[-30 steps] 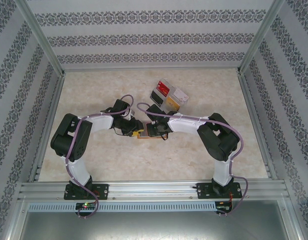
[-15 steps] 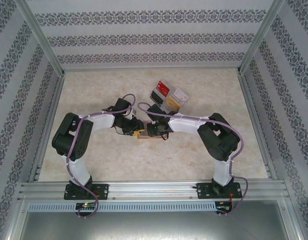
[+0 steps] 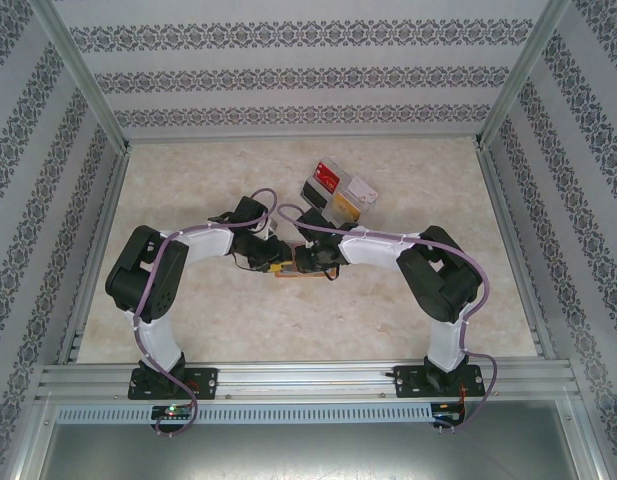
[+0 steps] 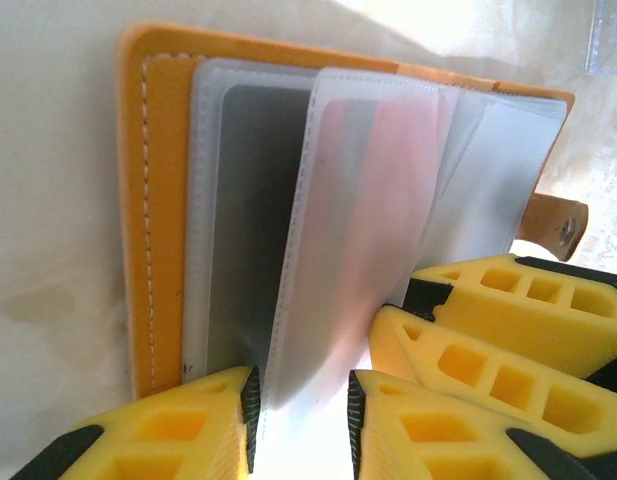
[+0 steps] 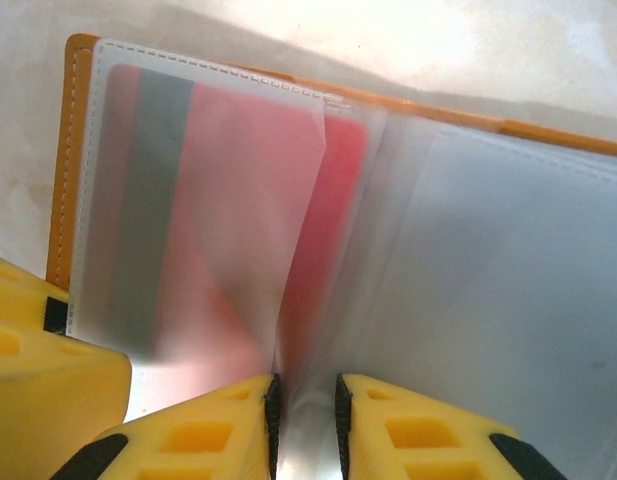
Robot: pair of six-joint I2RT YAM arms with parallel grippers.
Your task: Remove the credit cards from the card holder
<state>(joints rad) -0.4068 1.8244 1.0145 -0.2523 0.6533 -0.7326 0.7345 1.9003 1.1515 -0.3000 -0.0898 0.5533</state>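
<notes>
Left gripper [image 4: 300, 405] astride red-tinted frosted sleeve [image 4: 358, 230] of open orange card holder [image 4: 166, 200]

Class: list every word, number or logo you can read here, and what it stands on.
No text is readable.
The red card and dark grey card: frosted sleeves blur any print.
The card holder cover shows no lettering.
The clear tray's contents: too small to read.

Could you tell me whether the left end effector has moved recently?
Yes: the left end effector shifted slightly rightward, closer to the fixed clear tray.
</notes>
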